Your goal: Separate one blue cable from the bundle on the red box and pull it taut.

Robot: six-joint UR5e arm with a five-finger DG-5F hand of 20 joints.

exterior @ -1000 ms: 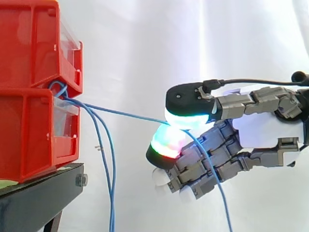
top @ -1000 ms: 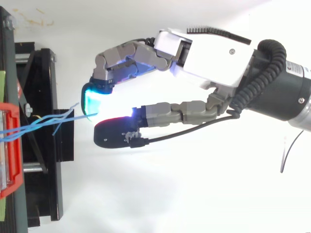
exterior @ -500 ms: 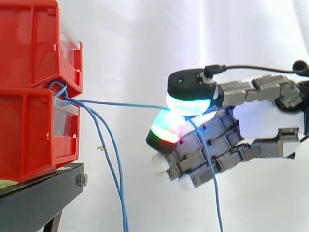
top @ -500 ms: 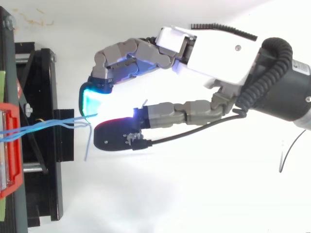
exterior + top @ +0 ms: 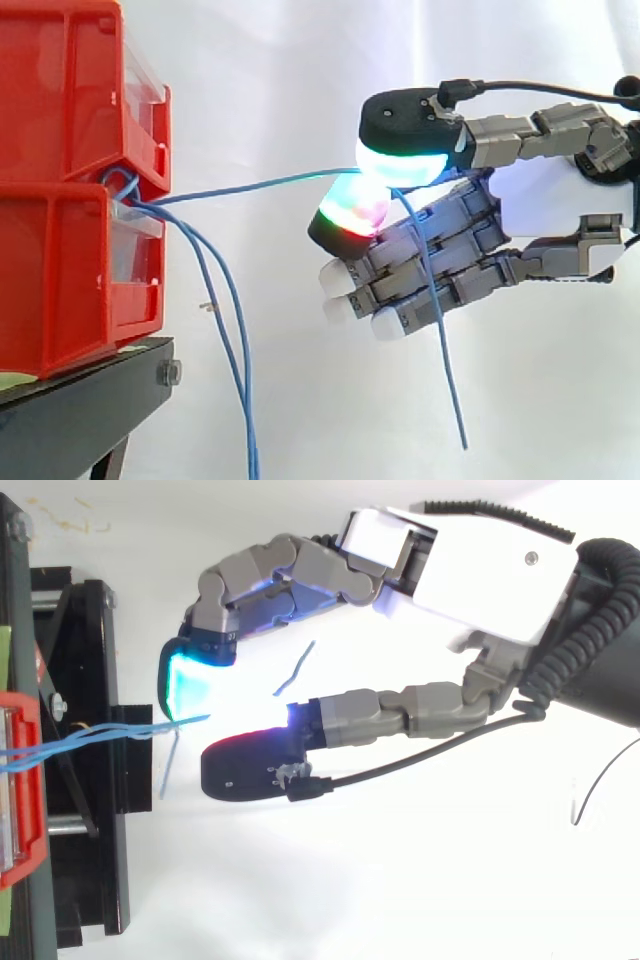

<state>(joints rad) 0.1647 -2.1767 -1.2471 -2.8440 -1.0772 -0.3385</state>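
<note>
Hand (image 5: pixel 560 205) pinches blue cable (image 5: pixel 250 186) between thumb and fingertip, right of red box (image 5: pixel 70 280).

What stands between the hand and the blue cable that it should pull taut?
Nothing visible. The hand already pinches the blue cable between its glowing pads. The other cables hang apart below it, beside the red bins.

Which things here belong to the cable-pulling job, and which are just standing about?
Job: hand; pinched blue cable; loose blue cables; red bins.
Standing about: black stand; white curtain.
</note>
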